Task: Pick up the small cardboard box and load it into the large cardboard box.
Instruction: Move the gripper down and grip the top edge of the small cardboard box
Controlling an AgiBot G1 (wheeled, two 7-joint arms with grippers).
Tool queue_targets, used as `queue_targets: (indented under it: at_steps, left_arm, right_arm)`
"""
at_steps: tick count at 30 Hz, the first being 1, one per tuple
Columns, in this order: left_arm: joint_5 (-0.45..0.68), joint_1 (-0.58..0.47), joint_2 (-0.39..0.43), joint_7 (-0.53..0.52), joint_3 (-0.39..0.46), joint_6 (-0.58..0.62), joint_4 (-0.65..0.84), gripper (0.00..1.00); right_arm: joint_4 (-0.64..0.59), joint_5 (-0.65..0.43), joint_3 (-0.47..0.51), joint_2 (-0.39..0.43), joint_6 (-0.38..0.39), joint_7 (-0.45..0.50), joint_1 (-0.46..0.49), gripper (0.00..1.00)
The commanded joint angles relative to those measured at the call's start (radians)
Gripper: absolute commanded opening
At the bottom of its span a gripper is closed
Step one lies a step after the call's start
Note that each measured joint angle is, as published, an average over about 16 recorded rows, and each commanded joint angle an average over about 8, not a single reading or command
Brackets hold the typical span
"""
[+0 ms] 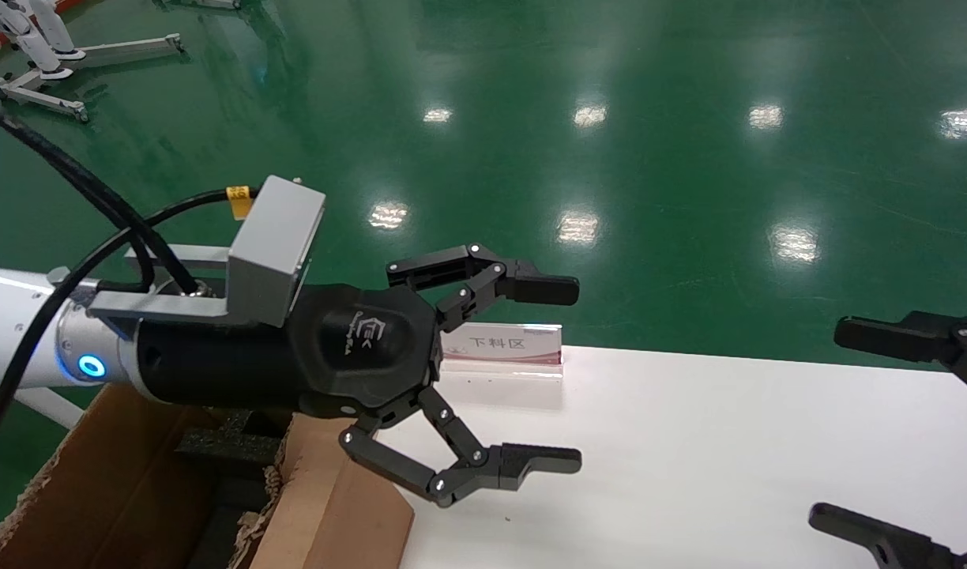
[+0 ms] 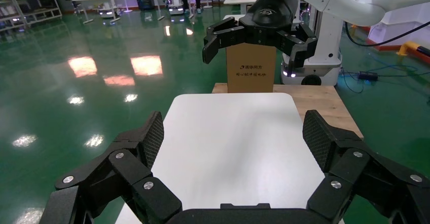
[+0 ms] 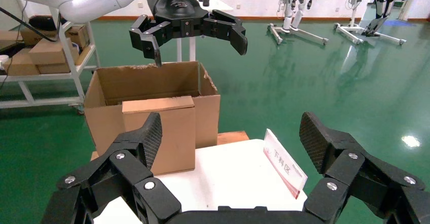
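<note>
The small cardboard box, smooth light brown with a dark printed mark, stands upright on a wooden surface past the white table's right end. It is outside the head view. The large cardboard box with ragged flaps and black foam stands at the table's left end and also shows in the right wrist view. My left gripper is open and empty in the air, its body over the large box's rim and its fingers over the table. My right gripper is open and empty over the table's right part, in front of the small box.
The white table carries a clear sign stand with red trim at its far edge. A smooth brown cardboard panel stands against the large box's near wall; I cannot tell whether it is a flap. Green floor surrounds the table. Shelves with cartons stand behind.
</note>
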Motion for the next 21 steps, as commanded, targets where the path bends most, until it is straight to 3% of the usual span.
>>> queue_targets:
  at_steps: [1,21]
  left_arm:
    - [0.0,0.0,0.0,0.0,0.0,0.0,0.0,1.0]
    - [0.0,0.0,0.0,0.0,-0.001,0.0,0.0,1.0]
  right_arm:
    - [0.0,0.0,0.0,0.0,0.0,0.0,0.0,1.0]
    - [0.0,0.0,0.0,0.0,0.0,0.0,0.0,1.0]
